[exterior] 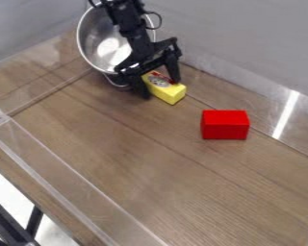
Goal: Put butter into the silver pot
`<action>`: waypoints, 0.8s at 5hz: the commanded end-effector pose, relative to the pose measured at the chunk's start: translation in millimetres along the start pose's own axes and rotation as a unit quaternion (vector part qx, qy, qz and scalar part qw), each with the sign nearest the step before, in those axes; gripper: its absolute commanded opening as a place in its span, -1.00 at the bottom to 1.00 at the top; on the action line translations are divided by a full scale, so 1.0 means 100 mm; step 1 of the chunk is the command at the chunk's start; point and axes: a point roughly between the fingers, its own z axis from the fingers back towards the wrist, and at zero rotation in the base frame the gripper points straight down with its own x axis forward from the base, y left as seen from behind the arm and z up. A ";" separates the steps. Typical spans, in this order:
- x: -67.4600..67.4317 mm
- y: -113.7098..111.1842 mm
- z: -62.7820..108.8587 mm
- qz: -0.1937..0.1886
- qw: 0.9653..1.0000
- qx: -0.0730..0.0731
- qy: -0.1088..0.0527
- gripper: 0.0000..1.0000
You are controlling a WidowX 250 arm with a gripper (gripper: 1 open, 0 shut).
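Note:
The butter (166, 92) is a small yellow block with a red-and-white label, lying on the wooden table just right of the silver pot (101, 45). The pot is round and shiny, stands at the back left, and is partly hidden by my arm. My gripper (149, 76) hangs over the butter's far end, between the butter and the pot. Its black fingers (123, 83) are against the butter, one on each side. The jaws have closed on the butter.
A plain red block (225, 124) lies on the table to the right of the butter. A transparent wall (41, 183) runs along the front left edge. A light wall (246, 38) stands behind the table.

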 end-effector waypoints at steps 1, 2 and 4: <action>-0.05 -0.02 -0.10 -0.010 1.000 0.005 0.004 -1.00; -0.05 -0.03 -0.11 -0.013 1.000 0.004 0.004 -1.00; -0.06 -0.05 -0.12 -0.020 1.000 0.003 0.002 -1.00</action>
